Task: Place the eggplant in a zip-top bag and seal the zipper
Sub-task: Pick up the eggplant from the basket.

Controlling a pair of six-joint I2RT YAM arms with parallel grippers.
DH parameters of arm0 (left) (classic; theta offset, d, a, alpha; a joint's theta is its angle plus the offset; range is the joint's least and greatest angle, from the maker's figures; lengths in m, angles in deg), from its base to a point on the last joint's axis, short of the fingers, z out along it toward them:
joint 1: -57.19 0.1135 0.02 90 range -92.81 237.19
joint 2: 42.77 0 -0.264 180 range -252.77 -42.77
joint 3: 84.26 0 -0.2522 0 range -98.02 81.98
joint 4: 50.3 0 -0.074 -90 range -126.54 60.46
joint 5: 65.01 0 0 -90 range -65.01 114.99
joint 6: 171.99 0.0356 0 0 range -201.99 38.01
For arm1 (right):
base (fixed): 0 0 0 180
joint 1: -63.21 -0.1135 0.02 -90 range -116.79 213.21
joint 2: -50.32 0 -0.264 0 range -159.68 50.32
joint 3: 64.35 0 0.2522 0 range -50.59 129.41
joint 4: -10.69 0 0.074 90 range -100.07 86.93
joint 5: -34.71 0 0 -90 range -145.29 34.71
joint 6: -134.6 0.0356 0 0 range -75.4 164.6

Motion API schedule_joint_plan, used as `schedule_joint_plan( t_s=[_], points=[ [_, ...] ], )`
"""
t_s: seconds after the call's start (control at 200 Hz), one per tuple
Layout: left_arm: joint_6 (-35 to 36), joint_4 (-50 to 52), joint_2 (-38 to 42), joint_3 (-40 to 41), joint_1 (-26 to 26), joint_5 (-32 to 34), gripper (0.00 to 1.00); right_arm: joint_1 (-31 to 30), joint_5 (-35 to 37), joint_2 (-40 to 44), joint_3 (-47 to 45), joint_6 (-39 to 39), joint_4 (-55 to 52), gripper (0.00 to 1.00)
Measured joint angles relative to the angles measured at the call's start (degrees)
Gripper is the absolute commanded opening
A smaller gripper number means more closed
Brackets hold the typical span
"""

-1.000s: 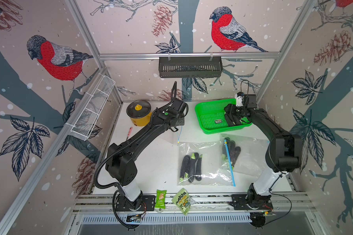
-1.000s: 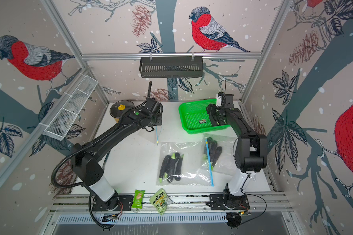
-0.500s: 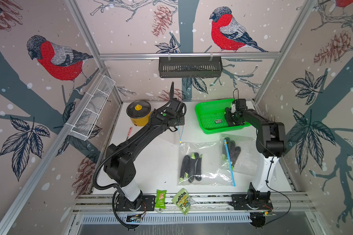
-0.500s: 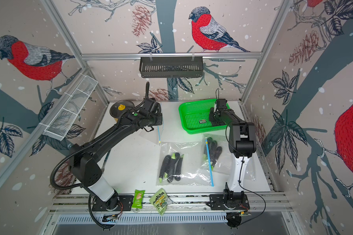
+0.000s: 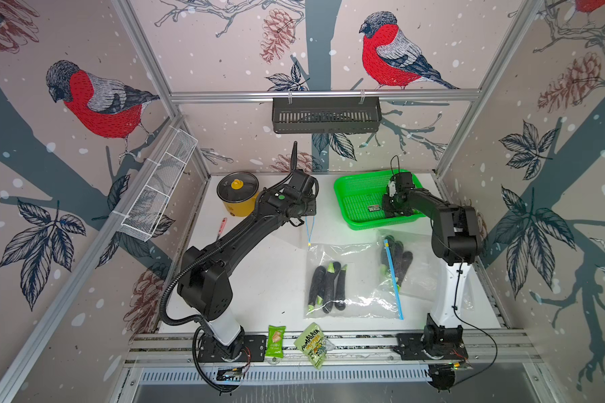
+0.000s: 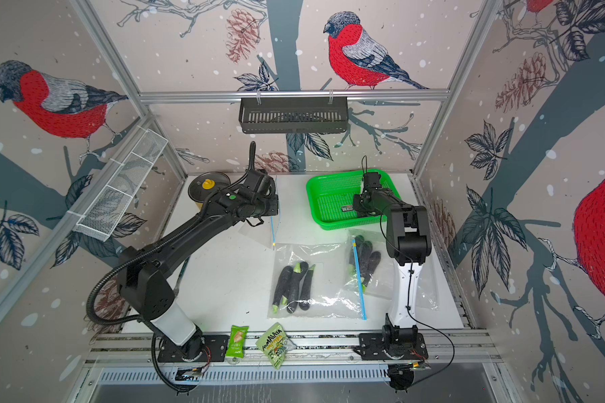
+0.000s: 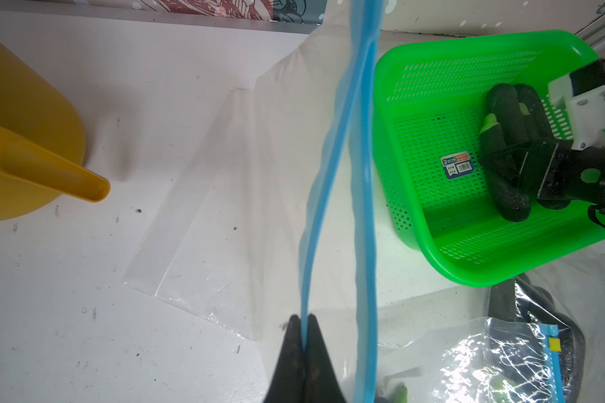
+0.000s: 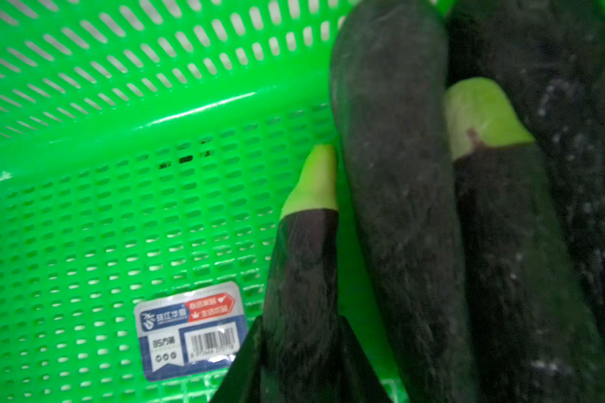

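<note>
Right gripper [image 8: 301,326] narrowed onto eggplant [image 8: 301,265] in basket [image 8: 119,122] (grasp looks made) | left gripper [image 7: 303,326] pinching bag [image 7: 245,195] rim | next: lift, insert

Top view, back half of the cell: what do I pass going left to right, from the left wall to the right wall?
Wire rack on the wall → yellow pot → left gripper, pinching the blue zipper of a clear bag → green basket.
</note>
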Motion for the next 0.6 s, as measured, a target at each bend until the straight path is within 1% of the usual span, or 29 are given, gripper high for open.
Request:
schedule_joint_plan(
  t_s=[0.11, 0.325, 0.48, 0.6],
  points=[
    [0.0, 0.0, 0.0, 0.1, 0.0, 0.0, 0.0, -0.2, -1.3, 3.5, -0.7, 0.0, -0.4, 0.27],
    [-0.2, -0.2, 0.1, 0.0, 0.1, -0.5, 0.0, -1.7, -6.3, 17.8, -6.0, 0.5, 2.9, 0.26],
    [-0.5, -0.7, 0.8, -0.3, 0.2, -1.6, 0.0, -6.4, -10.4, 27.9, -12.5, 2.2, 5.7, 0.27],
    [-0.8, -1.6, 1.9, 0.0, 0.2, -2.9, 0.0, -12.3, -14.5, 36.0, -18.8, 5.7, 12.0, 0.26]
  ],
)
